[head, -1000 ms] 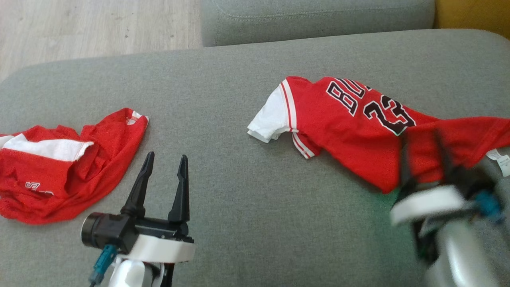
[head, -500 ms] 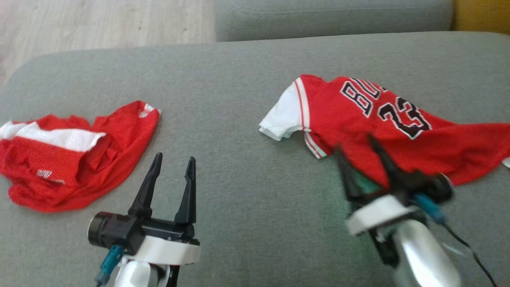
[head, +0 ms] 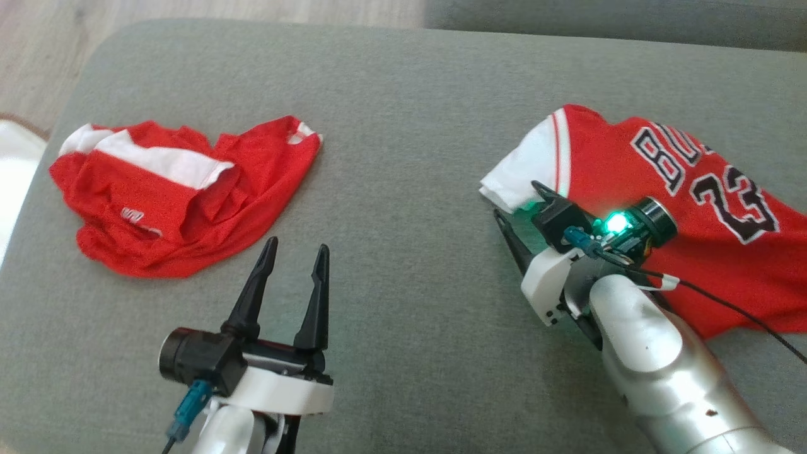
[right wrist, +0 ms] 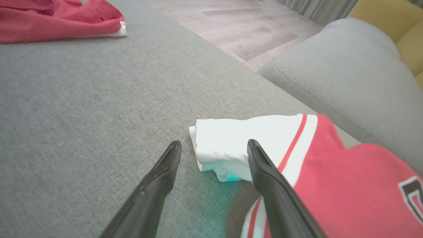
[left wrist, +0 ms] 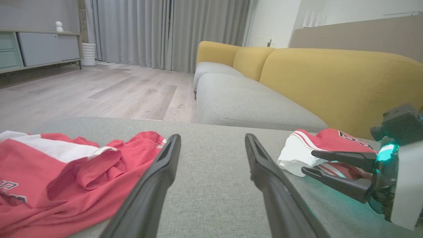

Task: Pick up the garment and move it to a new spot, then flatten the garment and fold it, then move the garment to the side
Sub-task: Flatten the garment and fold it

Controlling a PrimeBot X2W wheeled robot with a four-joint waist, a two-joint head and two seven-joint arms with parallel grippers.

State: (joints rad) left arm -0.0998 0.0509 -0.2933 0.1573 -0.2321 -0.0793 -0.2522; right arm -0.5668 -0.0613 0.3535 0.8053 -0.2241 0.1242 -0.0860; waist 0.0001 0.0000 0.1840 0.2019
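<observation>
A red basketball jersey [head: 693, 189] with a white sleeve [head: 526, 167] lies spread on the right of the grey cushion [head: 410, 126]. My right gripper [head: 516, 198] stands open and low at that sleeve. In the right wrist view the right gripper [right wrist: 214, 142] has the sleeve's folded edge [right wrist: 231, 142] just ahead of its fingers, and the red jersey body [right wrist: 347, 185] lies to the right. A second red garment [head: 176, 195], crumpled, lies at the left. My left gripper [head: 296, 243] is open over bare cushion between the two garments, holding nothing.
The cushion's rounded left edge [head: 38, 208] drops to a wooden floor [head: 38, 38]. Another grey seat [left wrist: 244, 102] and a yellow sofa back [left wrist: 330, 79] stand beyond the far side. Bare grey fabric lies between the two garments.
The head camera has shifted, so the whole scene sits further right. My right gripper has swung left from the jersey's lower part to its white sleeve. The left gripper holds its pose.
</observation>
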